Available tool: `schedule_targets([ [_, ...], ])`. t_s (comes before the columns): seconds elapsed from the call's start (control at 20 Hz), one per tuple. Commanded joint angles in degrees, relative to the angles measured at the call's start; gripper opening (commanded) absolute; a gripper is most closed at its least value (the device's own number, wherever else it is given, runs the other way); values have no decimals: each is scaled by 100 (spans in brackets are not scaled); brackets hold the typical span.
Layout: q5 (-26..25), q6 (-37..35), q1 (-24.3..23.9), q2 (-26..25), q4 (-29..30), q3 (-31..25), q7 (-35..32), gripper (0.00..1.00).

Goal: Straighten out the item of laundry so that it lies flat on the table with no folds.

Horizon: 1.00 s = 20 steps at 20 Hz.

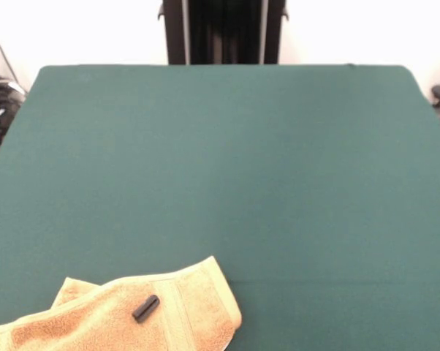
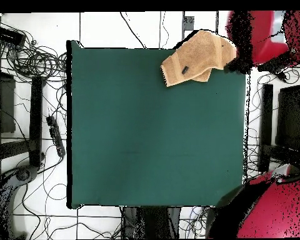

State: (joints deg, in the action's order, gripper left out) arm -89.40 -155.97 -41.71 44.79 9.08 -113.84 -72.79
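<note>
Bench [image 2: 152, 137] as landmark, w/ dark green felt top. Floor [image 2: 102, 28] round it is white tile w/ dark grout lines, seen from overhead. Black cables [image 2: 27, 53] lie tangled on the floor off one short side of the bench, more trailing past both long edges. Black stand legs [image 2: 35, 112] beside that same short side, plus a black power strip [image 2: 55, 134] just off the bench edge. Front view: plain white wall [image 1: 351, 33] behind the bench; light even & bright, no hard shadows.

Black pedestal column [image 1: 224, 31] with a pale vertical strip
</note>
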Motion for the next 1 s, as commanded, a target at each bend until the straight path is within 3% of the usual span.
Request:
schedule_targets([
  [0.05, -553, -432, 68, -345, -119, -309, 1905, 0],
  [0.35, -81, -210, 120, -392, -18, -176, 1485, 0],
  [0.55, -92, -246, 178, -438, -85, -272, 1321, 0],
  [0.8, 386, -118, 180, -641, -140, -369, 939, 0],
  [0.9, 578, -105, 215, -665, -126, -323, 684, 0],
  [1.0, 881, 29, 311, -705, -298, -427, -50, 0],
])
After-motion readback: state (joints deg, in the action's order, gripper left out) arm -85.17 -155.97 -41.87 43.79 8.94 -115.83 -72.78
